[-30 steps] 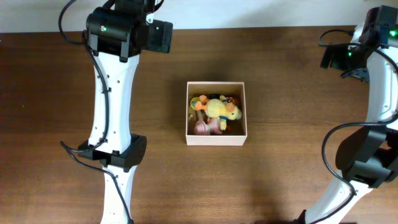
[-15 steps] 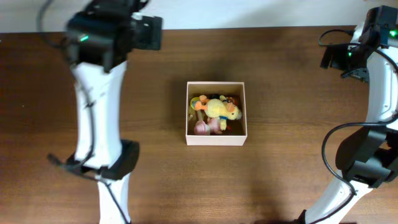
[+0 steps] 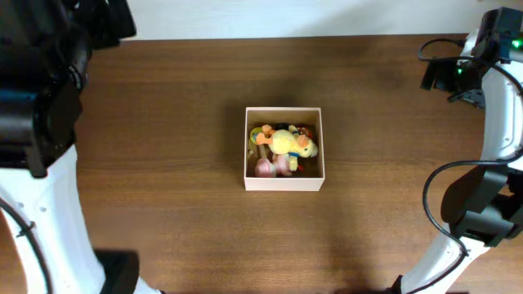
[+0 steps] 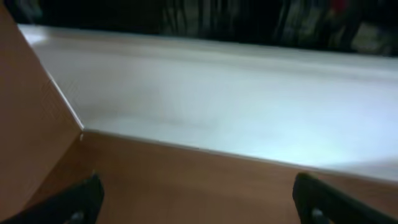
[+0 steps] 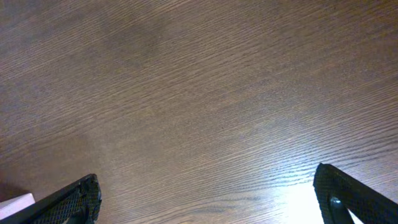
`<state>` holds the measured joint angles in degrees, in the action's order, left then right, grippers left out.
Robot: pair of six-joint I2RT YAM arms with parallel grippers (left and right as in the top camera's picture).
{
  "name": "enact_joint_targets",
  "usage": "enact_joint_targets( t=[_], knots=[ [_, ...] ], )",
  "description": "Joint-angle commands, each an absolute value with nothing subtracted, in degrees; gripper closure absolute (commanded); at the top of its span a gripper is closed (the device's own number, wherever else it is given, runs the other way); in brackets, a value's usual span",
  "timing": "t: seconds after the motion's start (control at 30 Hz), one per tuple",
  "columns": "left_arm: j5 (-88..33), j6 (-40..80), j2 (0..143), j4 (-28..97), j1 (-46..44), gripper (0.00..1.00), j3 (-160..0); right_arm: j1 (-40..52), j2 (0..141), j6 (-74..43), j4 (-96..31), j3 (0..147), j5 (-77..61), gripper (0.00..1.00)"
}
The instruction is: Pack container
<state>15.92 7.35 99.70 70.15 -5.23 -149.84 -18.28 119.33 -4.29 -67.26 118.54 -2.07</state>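
Looming large at left, left arm (image 3: 37, 163); right arm (image 3: 500, 122) bent; container (image 3: 284, 184) between.

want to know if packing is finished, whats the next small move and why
Probably park both arms at rest rather than reach in: the container already holds a yellow plush toy and other small toys, the overhead view shows no loose toy on the table, and the left gripper and right gripper both stand open with nothing between their fingers.
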Motion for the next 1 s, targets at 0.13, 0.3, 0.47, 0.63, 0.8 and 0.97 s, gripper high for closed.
enact_joint_targets(
  t=[0.13,0.3,0.47,0.63,0.8,0.97],
  knots=[
    [15.18,8.32,84.18,52.99,-1.91,0.01,-117.84,-18.06,119.74,-4.38,-67.09,118.17,-2.39,0.01],
    [12.40,8.29,73.97,42.87,0.58,0.01,-98.65,-18.06,119.74,-4.38,-67.09,118.17,-2.39,0.01],
    [11.60,8.25,64.53,30.70,1.67,0.01,-79.92,-18.06,119.74,-4.38,-67.09,118.17,-2.39,0.01],
    [11.31,8.10,54.08,18.98,1.67,0.01,-60.64,-18.06,119.74,-4.38,-67.09,118.17,-2.39,0.01],
    [10.22,8.10,42.94,8.80,1.67,0.01,-43.59,-18.06,119.74,-4.38,-67.09,118.17,-2.39,0.01],
    [10.04,8.12,32.29,2.66,1.67,0.01,-31.86,-18.06,119.74,-4.38,-67.09,118.17,-2.39,0.01]
  ],
)
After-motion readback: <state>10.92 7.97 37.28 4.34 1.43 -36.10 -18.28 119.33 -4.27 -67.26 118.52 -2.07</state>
